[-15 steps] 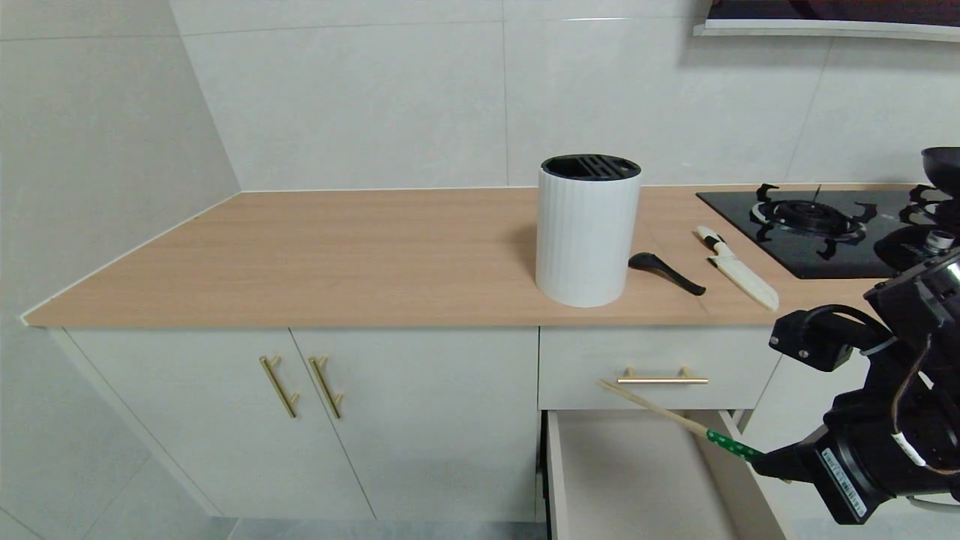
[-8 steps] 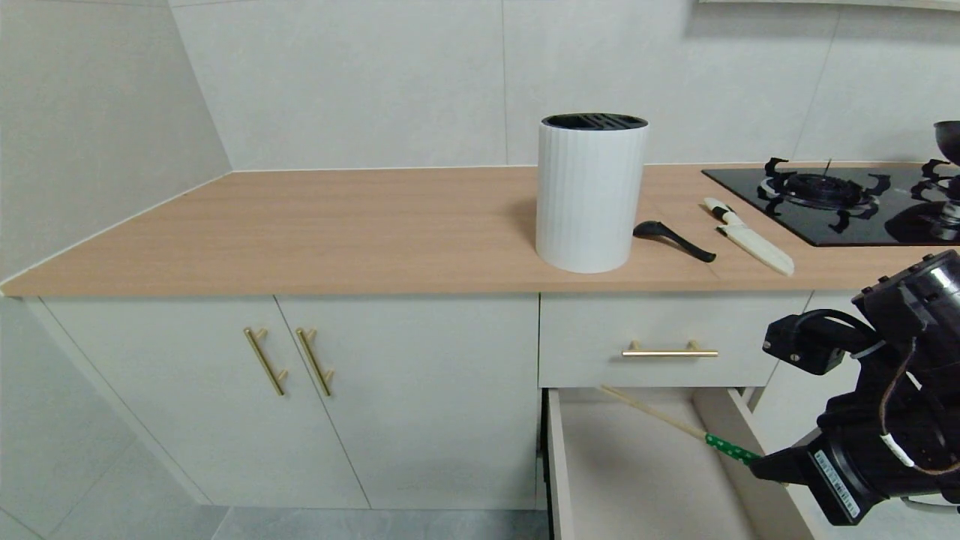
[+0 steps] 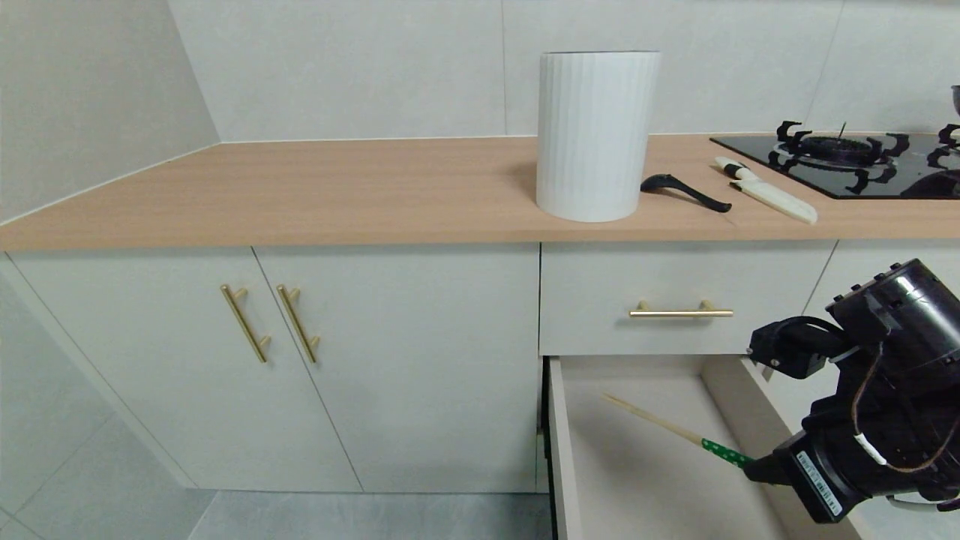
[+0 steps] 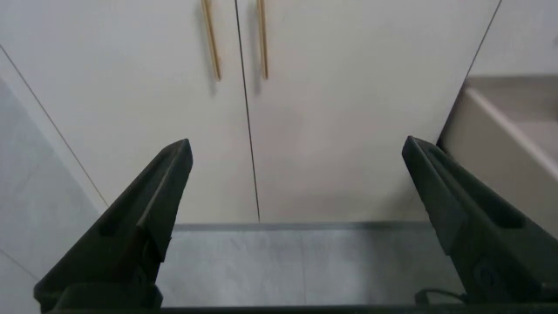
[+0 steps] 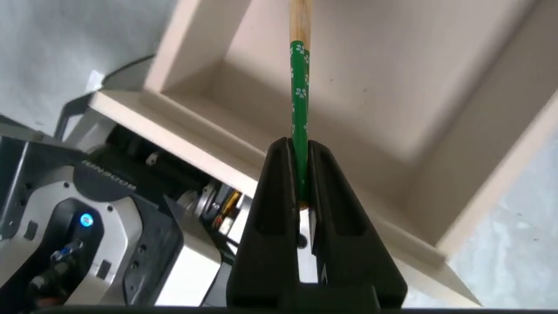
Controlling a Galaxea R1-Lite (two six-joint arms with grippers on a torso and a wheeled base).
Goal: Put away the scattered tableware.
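Note:
My right gripper [image 3: 752, 469] [image 5: 299, 167] is shut on the green-patterned end of a wooden chopstick [image 3: 667, 430] [image 5: 299, 78]. The stick slants out over the open drawer [image 3: 637, 480] [image 5: 392, 96] below the counter; its pale tip hangs above the drawer's floor. On the counter lie a black spoon [image 3: 684, 191] and a white knife [image 3: 766, 199], both to the right of a tall white ribbed utensil holder [image 3: 596, 135]. My left gripper [image 4: 296, 218] is open, facing the cabinet doors [image 4: 244, 105] low down near the floor.
A black gas hob [image 3: 847, 161] sits at the counter's right end. A shut drawer with a gold handle [image 3: 681, 312] is just above the open one. Two cabinet doors with gold handles [image 3: 266, 330] stand to the left. The counter's left half [image 3: 300, 187] is bare.
The whole head view has dropped lower, so the counter now looks flatter. My right gripper has held the chopstick nearly still at the open drawer's mouth.

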